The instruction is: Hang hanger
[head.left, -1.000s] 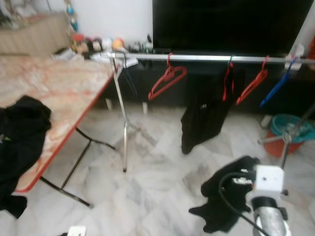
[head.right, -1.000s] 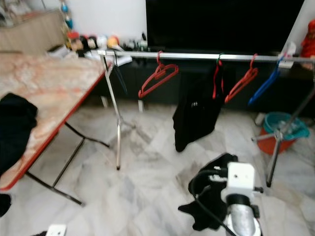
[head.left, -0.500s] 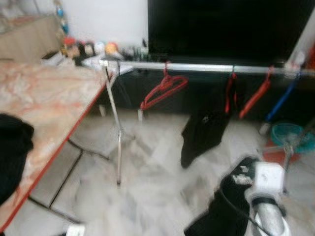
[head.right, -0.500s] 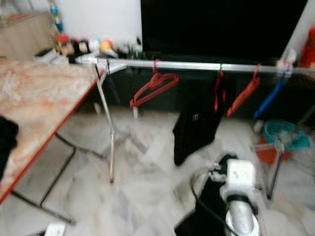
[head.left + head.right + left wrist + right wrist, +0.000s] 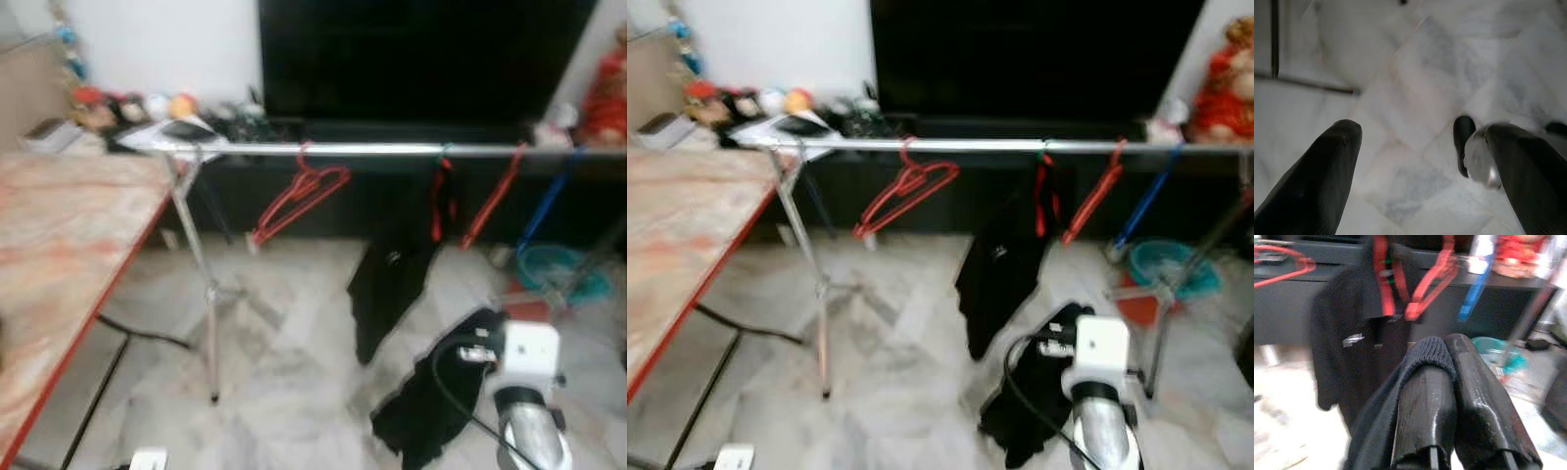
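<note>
The right gripper (image 5: pixel 1449 396) is clamping dark cloth (image 5: pixel 1038 392) below the rail (image 5: pixel 999 146), needing a level lift; the left gripper (image 5: pixel 1420 161) is hanging open.

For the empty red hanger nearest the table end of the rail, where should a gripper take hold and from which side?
Judging by its pose, grip the red hanger on its neck just below the hook, where it hangs off the rail. Its body tilts down toward the table side, so approach from the front, the robot's side, and lift upward. The left gripper is open; the right gripper already pinches a black garment.
</note>
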Available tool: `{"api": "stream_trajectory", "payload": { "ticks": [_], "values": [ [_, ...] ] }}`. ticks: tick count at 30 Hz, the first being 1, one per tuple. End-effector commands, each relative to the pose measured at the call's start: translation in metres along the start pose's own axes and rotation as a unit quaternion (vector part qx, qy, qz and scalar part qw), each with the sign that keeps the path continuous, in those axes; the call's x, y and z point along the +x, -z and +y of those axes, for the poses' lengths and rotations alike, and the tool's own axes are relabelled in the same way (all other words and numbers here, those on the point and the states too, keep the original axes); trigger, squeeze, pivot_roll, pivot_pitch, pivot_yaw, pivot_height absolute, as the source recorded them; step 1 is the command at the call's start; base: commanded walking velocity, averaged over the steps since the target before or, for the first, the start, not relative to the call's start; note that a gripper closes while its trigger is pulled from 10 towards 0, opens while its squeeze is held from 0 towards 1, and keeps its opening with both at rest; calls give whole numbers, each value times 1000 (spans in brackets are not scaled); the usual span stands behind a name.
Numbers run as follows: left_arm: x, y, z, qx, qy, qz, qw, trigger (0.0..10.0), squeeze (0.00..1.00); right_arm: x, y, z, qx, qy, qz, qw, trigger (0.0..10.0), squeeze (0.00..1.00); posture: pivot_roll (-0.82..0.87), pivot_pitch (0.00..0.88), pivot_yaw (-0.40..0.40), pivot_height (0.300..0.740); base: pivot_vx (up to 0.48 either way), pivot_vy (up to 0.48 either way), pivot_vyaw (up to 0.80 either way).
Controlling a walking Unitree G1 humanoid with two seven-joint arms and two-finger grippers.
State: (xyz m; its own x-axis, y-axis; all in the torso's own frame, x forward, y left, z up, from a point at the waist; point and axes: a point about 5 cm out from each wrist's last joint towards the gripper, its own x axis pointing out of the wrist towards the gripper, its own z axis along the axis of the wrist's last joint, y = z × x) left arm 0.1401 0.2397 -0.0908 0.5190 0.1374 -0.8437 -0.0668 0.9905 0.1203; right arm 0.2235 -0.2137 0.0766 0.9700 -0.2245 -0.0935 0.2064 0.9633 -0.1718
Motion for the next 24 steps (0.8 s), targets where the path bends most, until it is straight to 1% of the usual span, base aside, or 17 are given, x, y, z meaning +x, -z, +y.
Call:
{"api": "stream_trajectory", "payload": {
  "ticks": [1, 7, 13, 24],
  "values": [
    [1, -1, -7, -3, 9, 2, 1000, 10000, 0, 2, -7, -7, -4, 11, -14, 1000, 10000, 0, 16, 0, 18, 732, 319, 0, -781],
    [1, -2, -7, -4, 9, 1, 1000, 10000, 0, 3, -9, -8, -3, 13, -18, 1000, 10000, 0, 16, 0, 18, 732, 316, 0, -623],
    [1, -2, -8, -5, 10, 0, 1000, 10000, 0, 3, -10, -8, -6, 13, -21, 1000, 10000, 0, 17, 0, 15, 732, 306, 0, 0],
    [1, -4, -7, -12, 9, -8, 1000, 10000, 0, 5, -12, -7, -5, 14, -24, 1000, 10000, 0, 20, 0, 16, 732, 0, 0, 0]
  ]
}}
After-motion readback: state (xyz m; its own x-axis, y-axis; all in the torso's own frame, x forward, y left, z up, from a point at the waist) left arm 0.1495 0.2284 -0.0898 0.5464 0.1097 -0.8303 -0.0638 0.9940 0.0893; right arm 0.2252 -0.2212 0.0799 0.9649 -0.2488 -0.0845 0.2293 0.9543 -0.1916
